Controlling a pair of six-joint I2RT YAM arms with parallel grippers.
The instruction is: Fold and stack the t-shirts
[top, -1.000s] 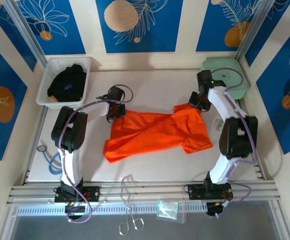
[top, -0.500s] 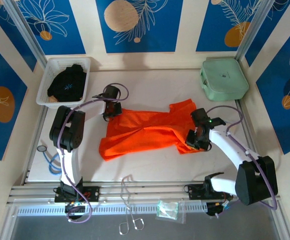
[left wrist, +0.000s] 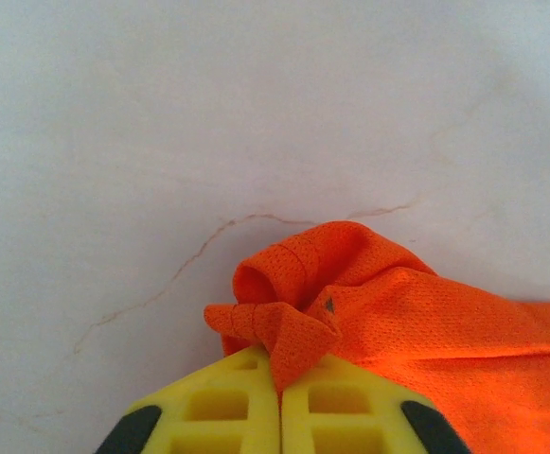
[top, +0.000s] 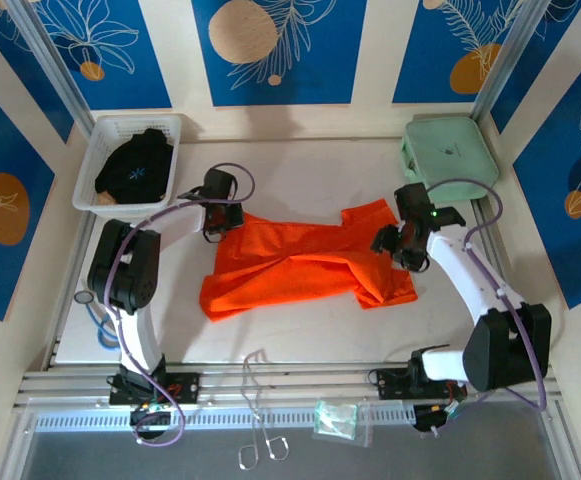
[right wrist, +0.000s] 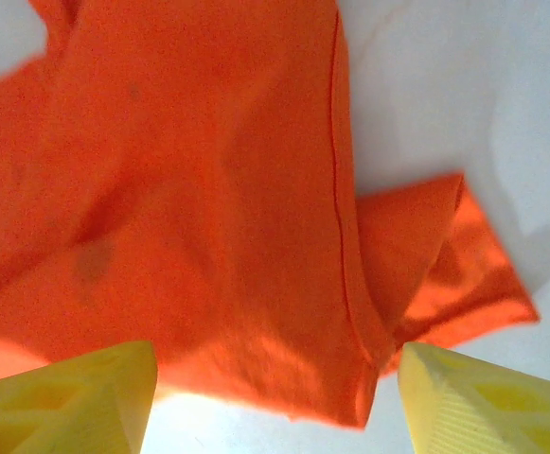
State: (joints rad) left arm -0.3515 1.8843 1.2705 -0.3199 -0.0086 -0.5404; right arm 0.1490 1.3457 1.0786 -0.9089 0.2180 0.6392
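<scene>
The bright orange t-shirt [top: 300,262] lies crumpled across the middle of the white table. At the shirt's far left corner my left gripper [top: 220,216] is shut, and the wrist view shows a bunched fold of orange fabric [left wrist: 298,331] pinched between its yellow fingers [left wrist: 218,407]. My right gripper [top: 398,246] hovers over the shirt's right side with its jaws wide open. Orange cloth [right wrist: 208,208] and a folded sleeve [right wrist: 445,255] lie below its fingers [right wrist: 76,397]. The black garment [top: 135,165] with its pale-blue mark is heaped in the white basket [top: 102,135] at the back left.
A mint-green hard case [top: 450,155] sits at the back right corner, close behind the right arm. A blue cable [top: 100,322] lies by the table's left edge. Loose wires [top: 260,425] and a small plastic bag [top: 337,418] rest on the front rail.
The right arm swung from beside the green case down to the shirt's front right, then back up over its right side. The left gripper pulled its corner slightly back and left.
</scene>
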